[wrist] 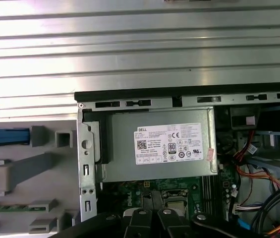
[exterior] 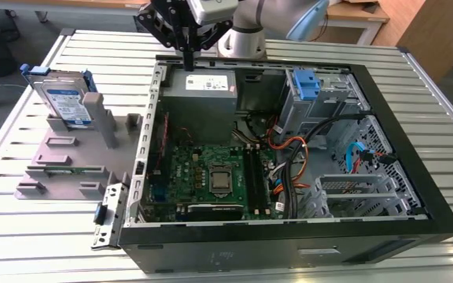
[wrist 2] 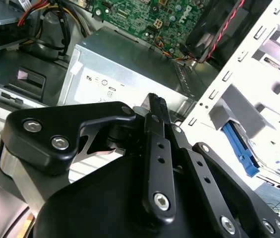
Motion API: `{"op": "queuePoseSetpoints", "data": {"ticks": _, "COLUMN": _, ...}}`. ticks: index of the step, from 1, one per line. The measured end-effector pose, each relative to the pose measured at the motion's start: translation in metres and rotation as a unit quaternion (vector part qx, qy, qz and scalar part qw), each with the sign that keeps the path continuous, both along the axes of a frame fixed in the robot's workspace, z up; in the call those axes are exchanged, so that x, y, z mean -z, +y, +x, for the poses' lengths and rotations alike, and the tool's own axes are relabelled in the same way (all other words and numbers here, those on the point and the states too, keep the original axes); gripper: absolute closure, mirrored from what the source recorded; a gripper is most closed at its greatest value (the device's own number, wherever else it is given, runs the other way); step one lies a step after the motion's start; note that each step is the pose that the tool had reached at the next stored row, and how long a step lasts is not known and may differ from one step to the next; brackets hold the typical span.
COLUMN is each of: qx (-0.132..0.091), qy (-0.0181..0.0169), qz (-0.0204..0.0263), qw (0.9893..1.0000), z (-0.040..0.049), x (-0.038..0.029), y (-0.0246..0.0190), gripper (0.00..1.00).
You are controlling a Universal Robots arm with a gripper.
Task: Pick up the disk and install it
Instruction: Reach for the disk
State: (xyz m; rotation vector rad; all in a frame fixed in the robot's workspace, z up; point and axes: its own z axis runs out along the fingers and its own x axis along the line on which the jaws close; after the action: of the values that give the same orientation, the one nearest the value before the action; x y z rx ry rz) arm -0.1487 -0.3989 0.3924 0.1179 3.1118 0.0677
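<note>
The disk (exterior: 63, 101), a silver drive with a white-and-blue label in a blue carrier frame, stands upright on edge in the grey plastic stand (exterior: 61, 159) at the exterior view's left. Its blue frame edge (wrist: 5, 137) appears in the first wrist view. My gripper (exterior: 188, 63) hangs above the back edge of the open computer case (exterior: 289, 236), over the power supply (exterior: 203, 85), well to the right of the disk. Its fingers (wrist 2: 155, 106) are pressed together with nothing between them.
Inside the case lie a green motherboard (exterior: 210, 174), bundled cables (exterior: 297, 159), an empty metal drive cage (exterior: 360, 191) and a blue-tabbed bay (exterior: 309, 85). The case and stand rest on a slatted metal table (exterior: 45, 236). The labelled power supply (wrist: 164, 146) sits below the wrist.
</note>
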Motion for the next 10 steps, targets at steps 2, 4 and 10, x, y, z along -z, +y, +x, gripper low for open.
{"op": "queuePoseSetpoints", "data": {"ticks": 2, "qx": 0.0, "qy": 0.0, "qz": 0.0, "qw": 1.0, "z": -0.0017, "x": 0.0, "y": 0.0, "gripper": 0.89}}
{"op": "queuePoseSetpoints", "data": {"ticks": 4, "qx": 0.0, "qy": 0.0, "qz": 0.0, "qw": 1.0, "z": -0.0029, "x": 0.0001, "y": 0.0, "gripper": 0.89}}
{"op": "queuePoseSetpoints", "data": {"ticks": 10, "qx": 0.0, "qy": 0.0, "qz": 0.0, "qw": 1.0, "z": -0.0039, "x": 0.0001, "y": 0.0, "gripper": 0.89}}
